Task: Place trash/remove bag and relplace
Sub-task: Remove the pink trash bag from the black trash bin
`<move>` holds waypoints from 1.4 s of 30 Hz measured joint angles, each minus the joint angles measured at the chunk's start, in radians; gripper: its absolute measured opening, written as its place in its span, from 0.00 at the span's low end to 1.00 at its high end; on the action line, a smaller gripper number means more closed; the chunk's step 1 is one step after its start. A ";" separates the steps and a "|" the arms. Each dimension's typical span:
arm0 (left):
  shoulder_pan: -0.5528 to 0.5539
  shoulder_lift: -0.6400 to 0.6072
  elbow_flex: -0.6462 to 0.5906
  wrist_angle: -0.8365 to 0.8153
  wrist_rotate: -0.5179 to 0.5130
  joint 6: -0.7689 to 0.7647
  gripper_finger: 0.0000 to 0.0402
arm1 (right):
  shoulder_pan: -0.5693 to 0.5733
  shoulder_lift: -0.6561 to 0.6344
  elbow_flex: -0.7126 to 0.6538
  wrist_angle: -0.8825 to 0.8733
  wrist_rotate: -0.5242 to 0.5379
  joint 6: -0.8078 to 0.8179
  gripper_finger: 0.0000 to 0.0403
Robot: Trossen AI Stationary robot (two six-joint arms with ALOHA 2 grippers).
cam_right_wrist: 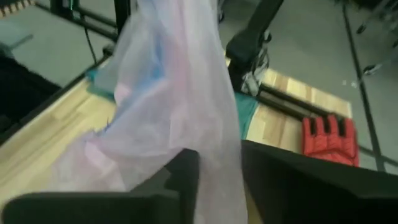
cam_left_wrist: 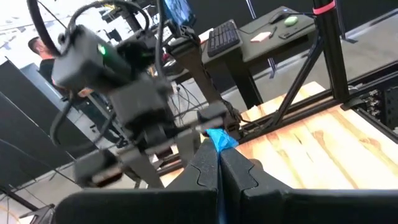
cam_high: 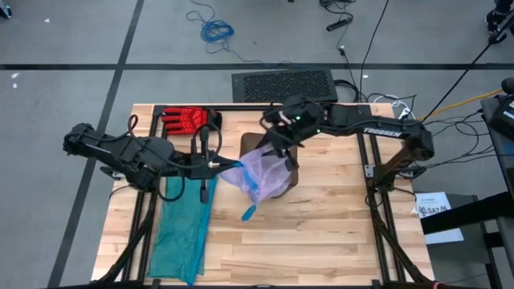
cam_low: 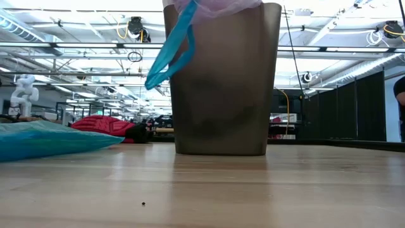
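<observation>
Dark left gripper (cam_left_wrist: 217, 163) pinches bag (cam_high: 261, 172) drawstring; right gripper (cam_right_wrist: 219, 171) straddles bag.

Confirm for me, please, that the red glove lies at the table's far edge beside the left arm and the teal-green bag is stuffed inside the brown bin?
Not quite: the glove part holds, but the teal-green bag lies flat on the table under the left arm, as the high view shows. The brown bin holds the pale pink-white liner. The red glove is where you say.

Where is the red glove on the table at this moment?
In the high view, the red glove lies at the far edge of the table, on the left arm's side, beyond the green bag and left of the bin.
</observation>
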 joint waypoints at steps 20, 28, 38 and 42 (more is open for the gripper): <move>0.000 0.002 0.000 0.022 0.067 0.000 0.00 | 0.029 0.026 0.000 0.139 -0.019 -0.094 0.55; 0.001 0.003 -0.002 0.019 0.065 0.000 0.00 | 0.028 -0.048 0.000 0.166 -0.014 -0.058 0.56; 0.002 0.003 -0.002 0.015 0.047 0.000 0.00 | 0.044 -0.102 0.000 0.173 -0.005 -0.074 0.56; 0.002 0.003 -0.002 0.014 0.045 0.001 0.00 | 0.043 -0.149 0.002 0.202 -0.007 -0.072 0.56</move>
